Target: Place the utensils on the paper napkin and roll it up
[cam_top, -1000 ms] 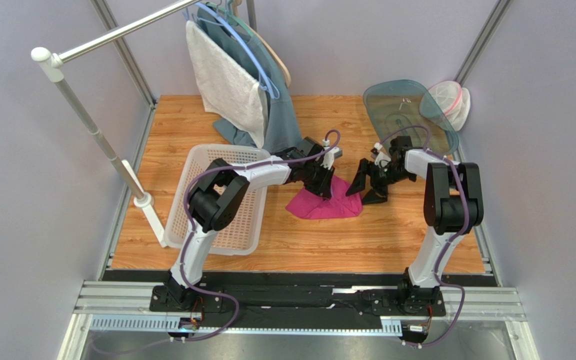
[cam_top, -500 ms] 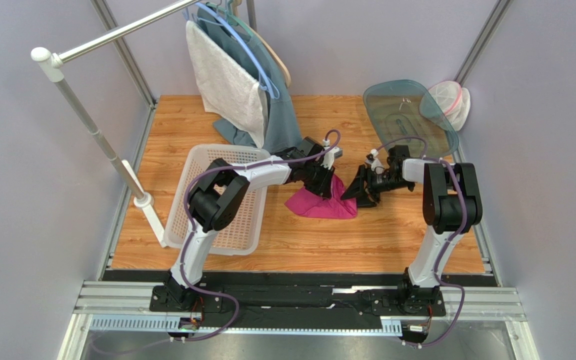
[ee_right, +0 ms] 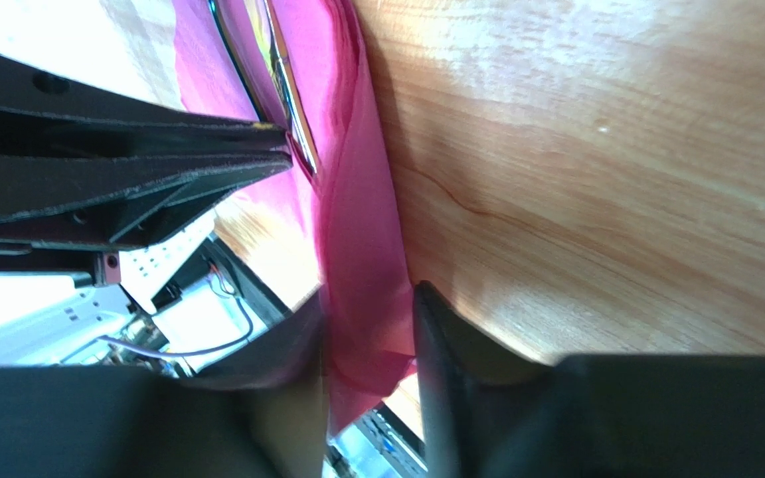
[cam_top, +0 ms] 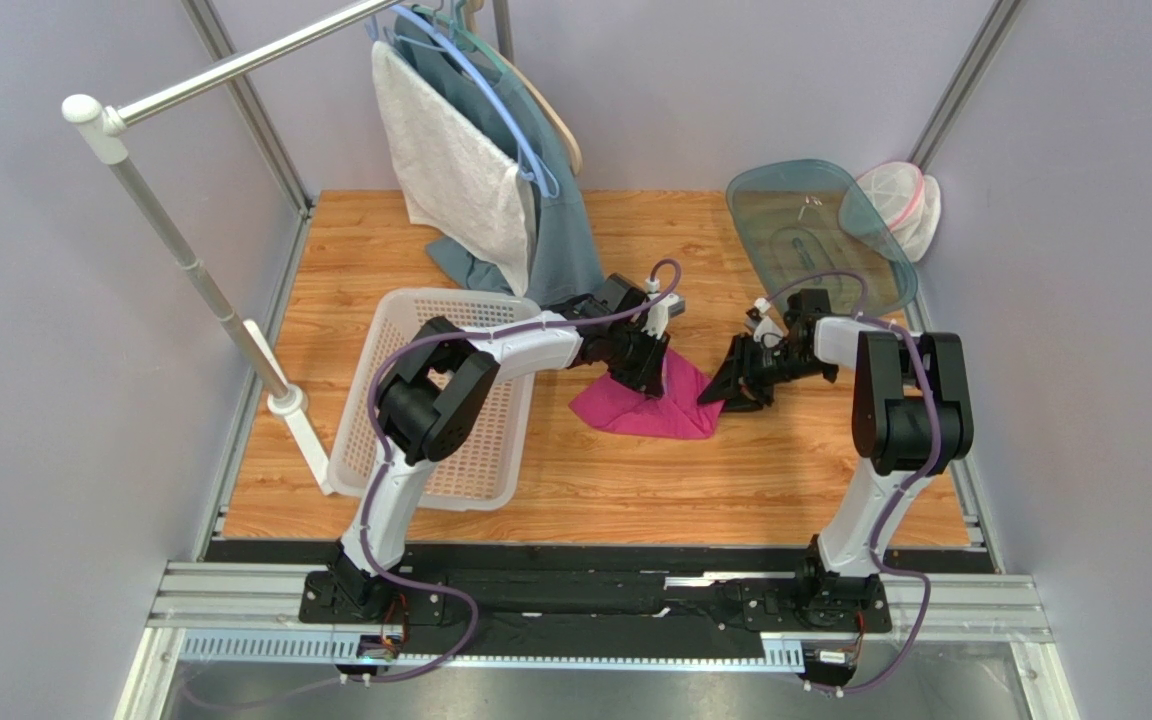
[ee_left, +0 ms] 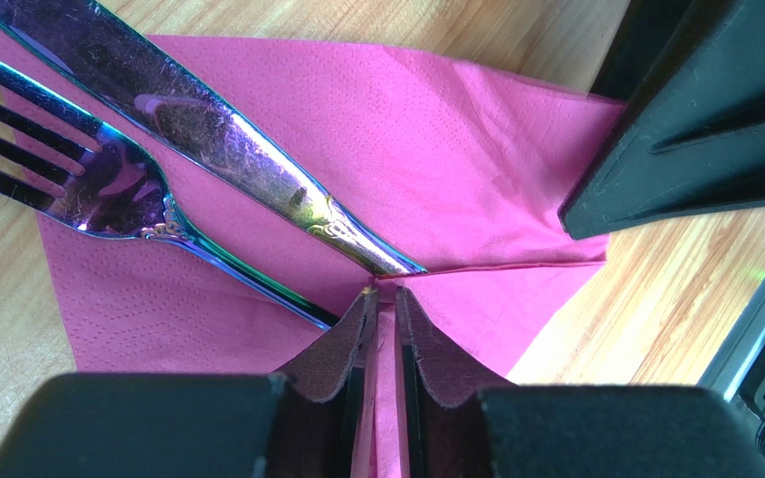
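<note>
Basket: a white plastic mesh basket (cam_top: 477, 458) sits on the wooden table (cam_top: 642, 488), beneath the left arm.
Left gripper: the left gripper (ee_left: 382, 299) is clenched on a raised fold of the thin magenta-pink paper napkin (ee_left: 456, 149).
Utensils: a slim glossy purple fork (ee_left: 77, 179) and a matching purple knife (ee_left: 207, 129) lie side by side on the napkin. Their handles converge toward the pinched fold (the heads reach past the sheet's edge).
Napkin: it lies on the wood between the two grippers, right of the basket.
Right gripper: the right gripper (ee_right: 367, 294) straddles the napkin's lifted right edge, jaws narrowly apart. I cannot tell whether they actually pinch it.
</note>
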Robot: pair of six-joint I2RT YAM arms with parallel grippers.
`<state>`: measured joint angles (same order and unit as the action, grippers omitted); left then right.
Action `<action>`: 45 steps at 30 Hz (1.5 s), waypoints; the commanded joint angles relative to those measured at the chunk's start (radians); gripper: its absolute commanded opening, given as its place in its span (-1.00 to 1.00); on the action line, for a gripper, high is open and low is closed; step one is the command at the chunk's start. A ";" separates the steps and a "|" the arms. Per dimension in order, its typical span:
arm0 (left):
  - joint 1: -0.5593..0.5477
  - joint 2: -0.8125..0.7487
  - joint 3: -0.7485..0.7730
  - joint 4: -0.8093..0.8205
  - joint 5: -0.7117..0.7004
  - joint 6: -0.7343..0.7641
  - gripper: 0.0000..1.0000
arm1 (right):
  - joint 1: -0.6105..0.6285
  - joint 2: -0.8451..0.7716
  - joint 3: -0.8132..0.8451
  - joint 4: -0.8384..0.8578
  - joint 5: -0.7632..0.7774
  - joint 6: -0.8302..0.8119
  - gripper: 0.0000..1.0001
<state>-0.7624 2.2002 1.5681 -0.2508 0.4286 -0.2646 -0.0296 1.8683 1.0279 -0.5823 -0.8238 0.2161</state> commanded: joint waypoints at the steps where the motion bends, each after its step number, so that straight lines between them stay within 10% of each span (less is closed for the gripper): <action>1: 0.003 0.000 0.030 0.008 0.007 -0.001 -0.61 | 0.007 -0.009 0.046 -0.014 -0.021 0.002 -0.49; 7: 0.003 -0.003 0.027 0.008 0.006 -0.002 -0.61 | 0.025 -0.017 0.066 -0.027 -0.058 0.028 -0.98; 45: 0.005 -0.221 -0.123 -0.028 0.061 0.027 -0.39 | 0.171 0.124 0.130 0.018 0.098 0.109 -0.99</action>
<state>-0.7624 2.0830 1.5051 -0.2523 0.4648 -0.2798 0.1364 1.9797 1.1332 -0.5903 -0.8089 0.3439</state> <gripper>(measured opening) 0.303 0.017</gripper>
